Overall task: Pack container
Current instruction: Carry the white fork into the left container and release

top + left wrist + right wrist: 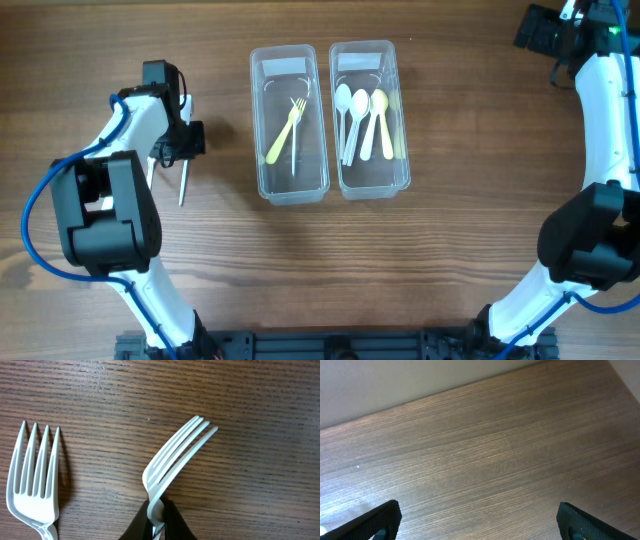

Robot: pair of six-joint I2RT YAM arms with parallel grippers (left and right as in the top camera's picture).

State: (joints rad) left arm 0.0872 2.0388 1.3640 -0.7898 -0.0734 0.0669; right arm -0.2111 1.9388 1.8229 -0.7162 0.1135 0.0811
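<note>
Surface [450,280]: bare wood, with two clear tubs side by side in the middle. The left tub [290,197] holds forks, among them a yellow fork [284,130]. The right tub [375,190] holds spoons [365,120]. Mind the sort: if you drift right on the carry, a fork lands among the spoons.

Right hand [477,522]: spread wide, nothing in it, off at the far corner. No hazard there.

Left hand [158,519]: well left of the tubs, closed narrow on the white fork [175,457], pinching it on edge at the neck. The contact is thin with a long lever on either side, so a quick swing could pivot or slip it. The tines lead and may snag a tub rim on a low approach.

Loose fork [34,480]: lies flat on the surface just beside the held one. Cannot tell if the held fork is clear of the wood; a sideways move may knock the loose one.
</note>
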